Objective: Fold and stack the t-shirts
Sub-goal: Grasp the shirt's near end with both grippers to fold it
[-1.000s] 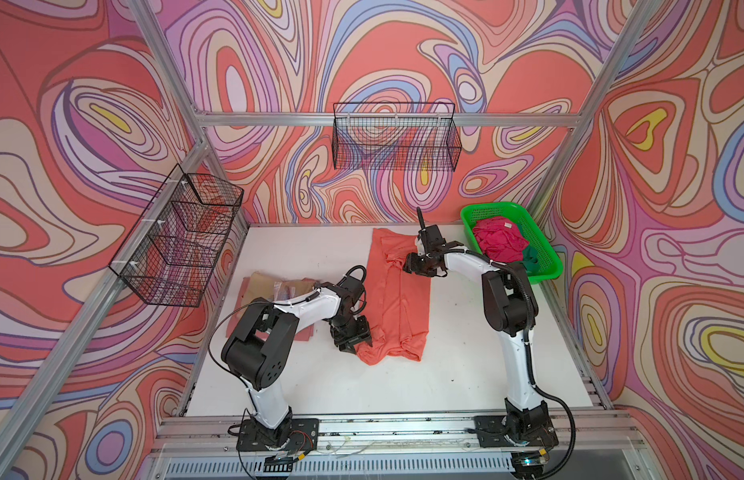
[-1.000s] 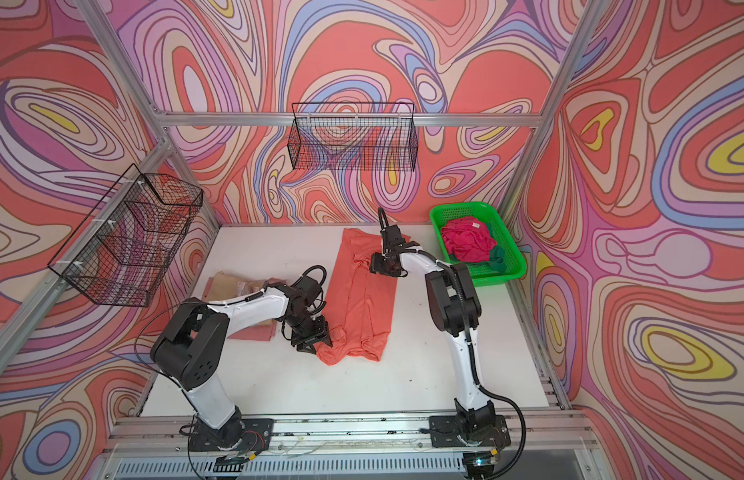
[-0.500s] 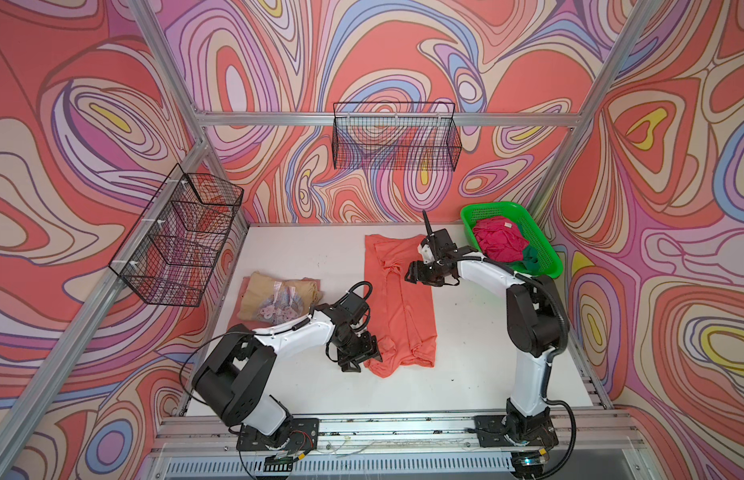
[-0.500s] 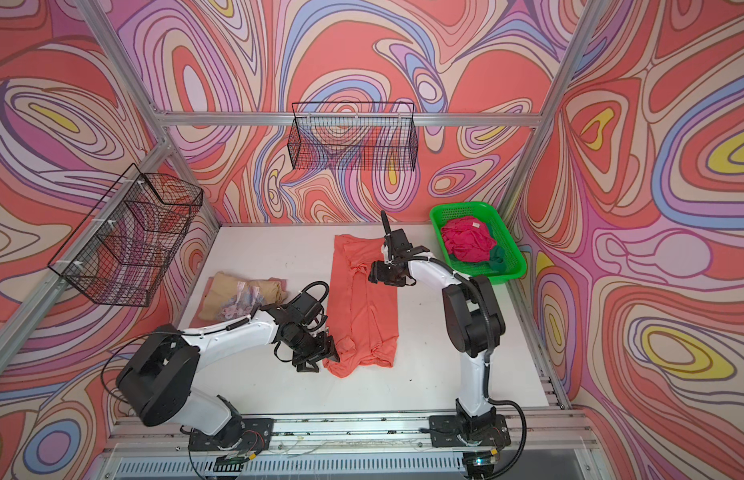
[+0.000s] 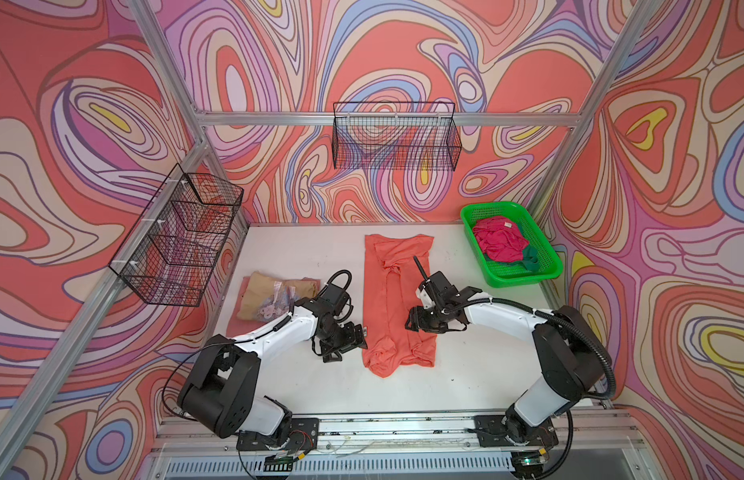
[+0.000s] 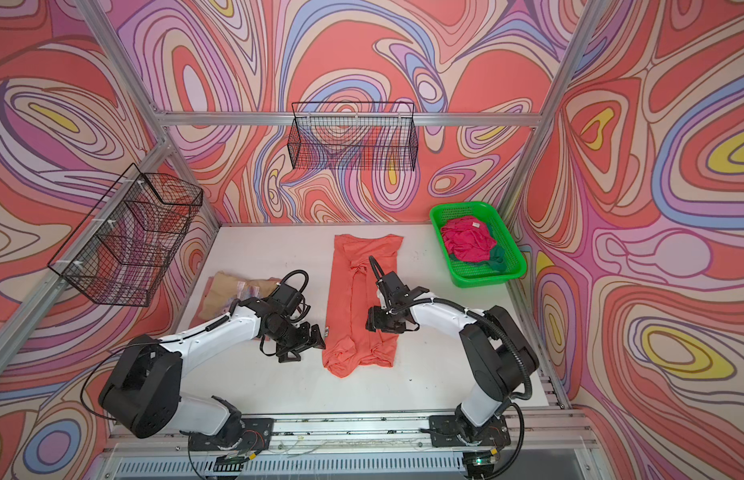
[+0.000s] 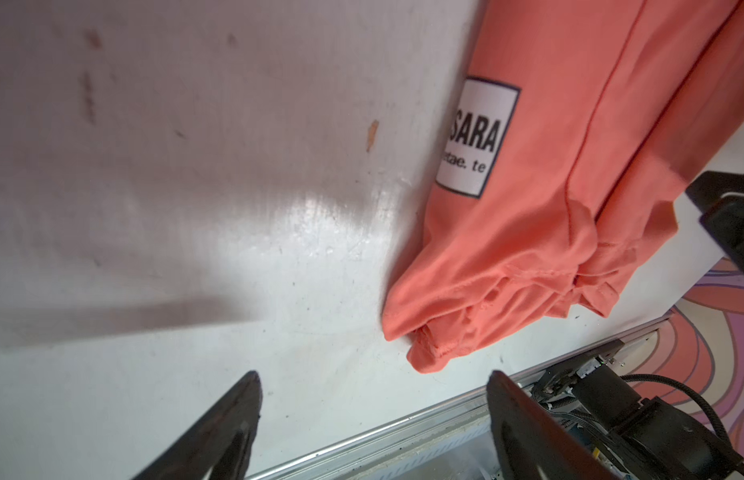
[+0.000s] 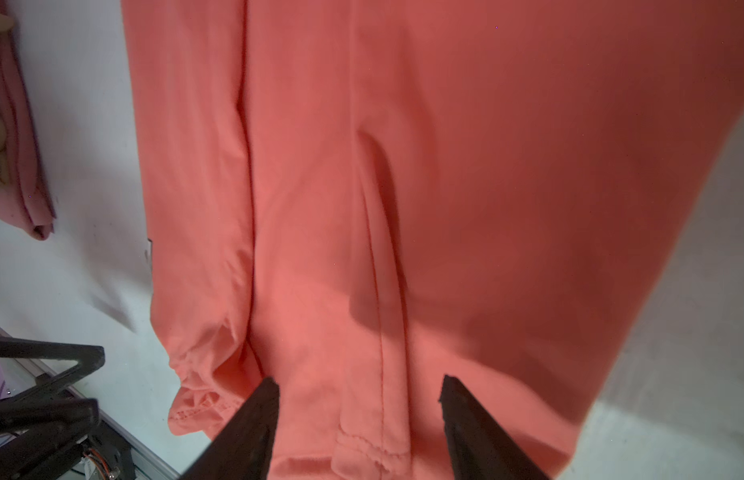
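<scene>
A coral-orange t-shirt point(image 5: 397, 299) lies folded into a long strip at mid-worktop point(image 5: 299, 253). The left claw point(image 7: 373, 376), jaws wide and empty, hovers just beside its near left corner. The right claw point(image 8: 357, 380), jaws parted, hangs over its near right part.

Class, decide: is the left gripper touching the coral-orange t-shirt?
Apart. The left wrist view shows the open left gripper with bare table between its fingertips and the coral-orange t-shirt.

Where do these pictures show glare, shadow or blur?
Left wrist view: a glare patch and a soft shadow band on the white tabletop. Right wrist view: a dark shadow across the coral-orange cloth t-shirt. Both top views: even light, little blur.
</scene>
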### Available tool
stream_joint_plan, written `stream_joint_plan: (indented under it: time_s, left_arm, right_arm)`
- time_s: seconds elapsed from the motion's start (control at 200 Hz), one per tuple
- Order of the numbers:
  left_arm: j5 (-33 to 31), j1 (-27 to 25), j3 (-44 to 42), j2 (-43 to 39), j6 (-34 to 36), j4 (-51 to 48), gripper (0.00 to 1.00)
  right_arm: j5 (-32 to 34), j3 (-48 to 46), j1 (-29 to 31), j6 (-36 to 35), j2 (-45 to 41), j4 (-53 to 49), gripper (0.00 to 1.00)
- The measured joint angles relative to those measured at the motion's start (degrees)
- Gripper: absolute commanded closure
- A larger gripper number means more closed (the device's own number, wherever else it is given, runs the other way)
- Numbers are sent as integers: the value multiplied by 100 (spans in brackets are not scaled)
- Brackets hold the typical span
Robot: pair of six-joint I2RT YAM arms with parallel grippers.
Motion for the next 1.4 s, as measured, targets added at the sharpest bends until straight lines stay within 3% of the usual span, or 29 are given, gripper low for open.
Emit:
stream_joint_plan:
  time_s: [0.581,0.791,1.077,1.397]
  left_arm:
    - [153,4,-22,232,170,201,15]
    - [144,4,-26,232,221,199,15]
    - [175,4,-39,284,275,227,15]
    - [221,4,-129,350,275,293,16]
  right_arm:
    - [-107,2,813,715,-22,380,39]
    - [682,168,789,769,-439,-138,37]
    - [1178,153,778,828,-83,-380,37]
    - [785,-31,778,918,20,-114,38]
